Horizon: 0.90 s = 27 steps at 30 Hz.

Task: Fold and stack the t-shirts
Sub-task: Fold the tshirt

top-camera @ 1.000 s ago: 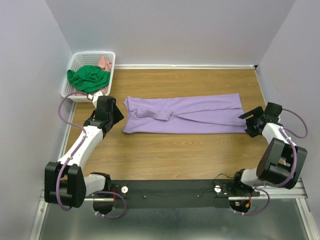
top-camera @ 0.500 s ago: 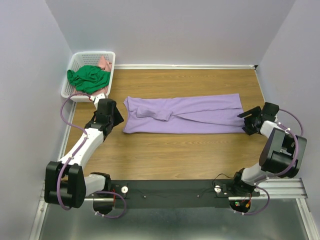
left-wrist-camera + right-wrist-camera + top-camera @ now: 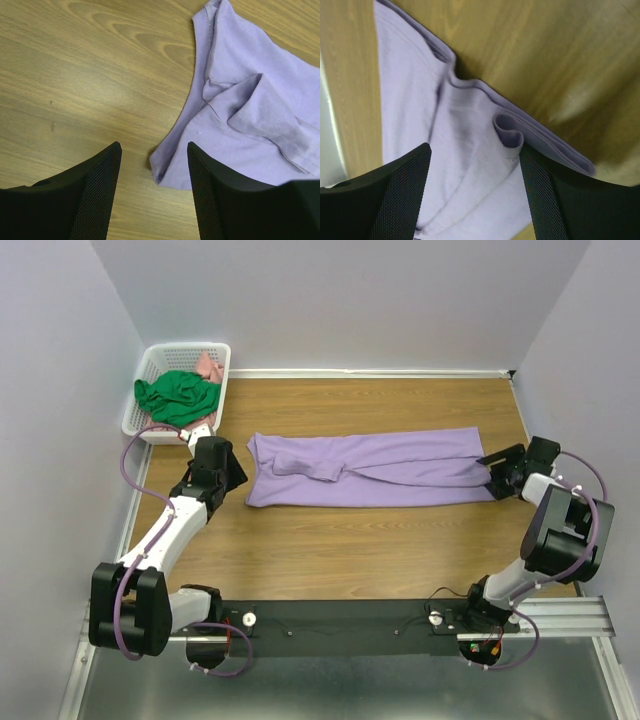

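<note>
Both jaws gape apart, one over each short edge of the lavender t-shirt (image 3: 370, 470).

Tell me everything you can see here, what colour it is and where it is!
Lavender-purple cloth t-shirt: one, purple, lying flat as a long strip in the middle of the table.
Bright green cloth t-shirt: one, green, crumpled in the basket.
Salmon-pink cloth piece: one, pink, in the basket behind the green one.
White plastic lattice basket: one, white, at the far left corner.
Wooden table: one, brown, under the purple shirt.
Left gripper: one, black, open, at the purple shirt's left end.
Right gripper: one, black, open, over the shirt's right end.
</note>
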### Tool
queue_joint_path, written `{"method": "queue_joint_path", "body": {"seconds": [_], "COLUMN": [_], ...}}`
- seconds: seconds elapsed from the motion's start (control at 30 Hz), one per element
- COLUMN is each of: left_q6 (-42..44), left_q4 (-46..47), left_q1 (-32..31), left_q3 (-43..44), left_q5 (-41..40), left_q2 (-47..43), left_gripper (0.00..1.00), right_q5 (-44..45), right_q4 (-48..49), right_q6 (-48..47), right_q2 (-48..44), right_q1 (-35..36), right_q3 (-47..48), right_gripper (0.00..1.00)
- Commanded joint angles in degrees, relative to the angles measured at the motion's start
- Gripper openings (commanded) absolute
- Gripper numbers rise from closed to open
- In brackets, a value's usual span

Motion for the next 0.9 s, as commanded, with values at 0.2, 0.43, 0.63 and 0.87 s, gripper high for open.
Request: {"method": "queue_joint_path", "body": {"seconds": [0.2, 0.43, 0.63, 0.87], "left_q6": [-0.2, -0.1, 0.5, -1.7], "left_q4": [1.1, 1.6, 1.3, 1.3], "left_q1": [0.3, 0.3, 0.3, -3.1], "left_q3": [-0.8, -1.0, -0.2, 3.0], "left_q5": [-0.8, -0.3, 1.6, 6.5], "left_q2": [-0.7, -0.4, -1.2, 0.9], "left_gripper": [0.63, 0.63, 0.63, 0.63], "right_q5": [-4.8, -4.6, -4.1, -7.2], "right_q4": [0.8, 0.8, -2.8, -6.1], "right_q6": [2.8, 0.3, -6.7, -12.4], "right_q2": [6.9, 13.3, 9.4, -1.4], "right_q1": [2.4, 5.1, 5.2, 5.1], "right_q3": [10.6, 18.7, 20.0, 10.9], "right_gripper": [0.78, 0.78, 0.77, 0.72]}}
